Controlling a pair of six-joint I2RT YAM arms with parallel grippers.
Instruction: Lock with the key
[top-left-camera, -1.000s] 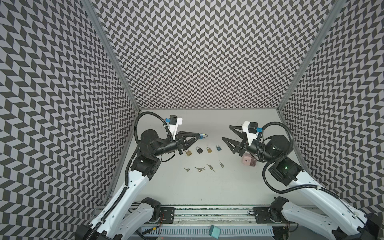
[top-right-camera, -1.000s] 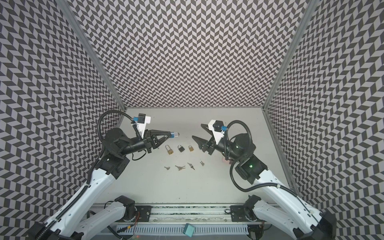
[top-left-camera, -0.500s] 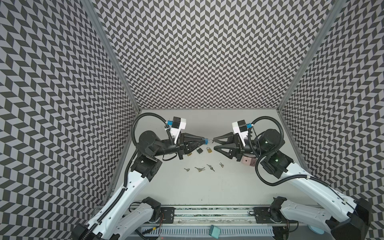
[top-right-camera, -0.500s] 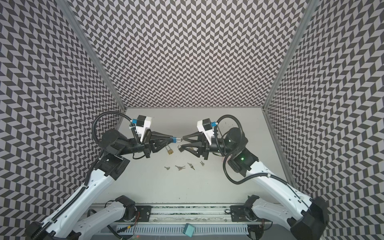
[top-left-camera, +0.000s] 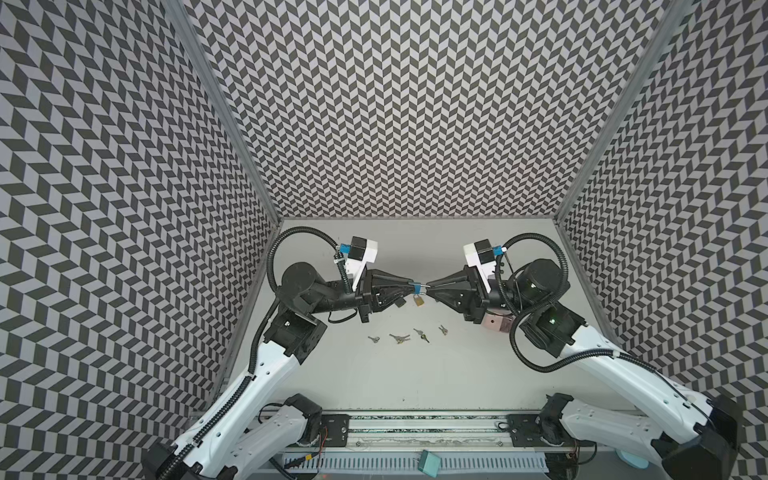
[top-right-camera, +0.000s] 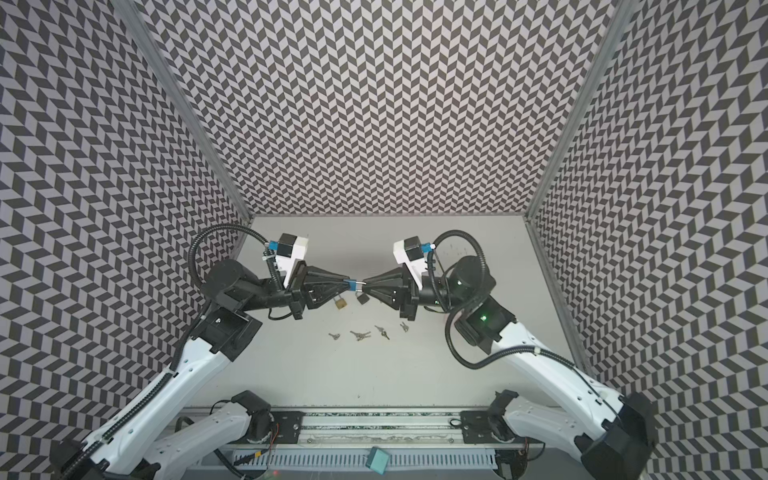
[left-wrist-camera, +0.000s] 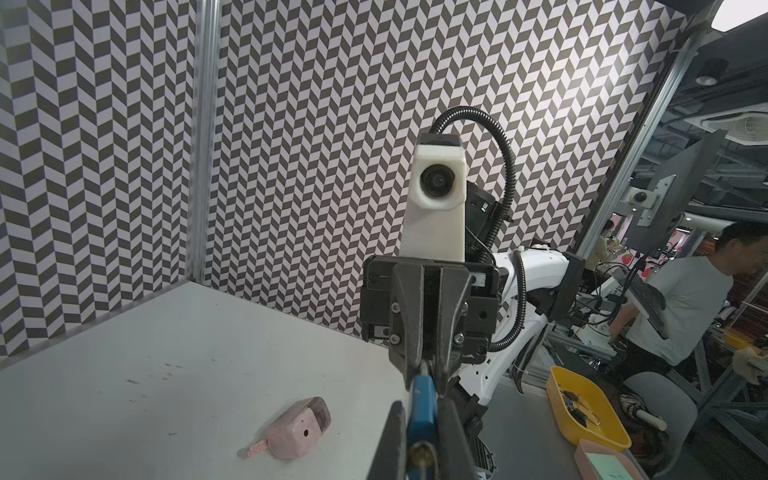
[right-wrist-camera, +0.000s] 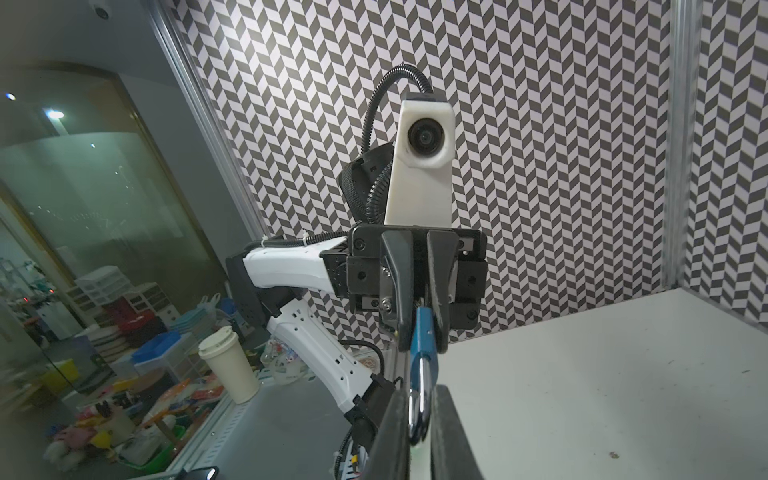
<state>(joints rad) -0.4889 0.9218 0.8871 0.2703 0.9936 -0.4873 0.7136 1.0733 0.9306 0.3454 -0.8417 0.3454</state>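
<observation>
small blue metal padlock, held aloft: left gripper closed on its body, right gripper closed on its silver shackle.

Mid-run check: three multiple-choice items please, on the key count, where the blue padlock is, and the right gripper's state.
1. How many sets of keys lie on the table? A one; B nine; C four.
2. Where is the blue padlock? A on the table; B in the air between the left gripper and the right gripper; C hidden.
3. The right gripper is: A shut on the padlock's shackle; B wide open; C out of view.
C, four lie in a row; B, the left gripper clamps its body aloft; A, the right wrist view shows the shackle pinched.
</observation>
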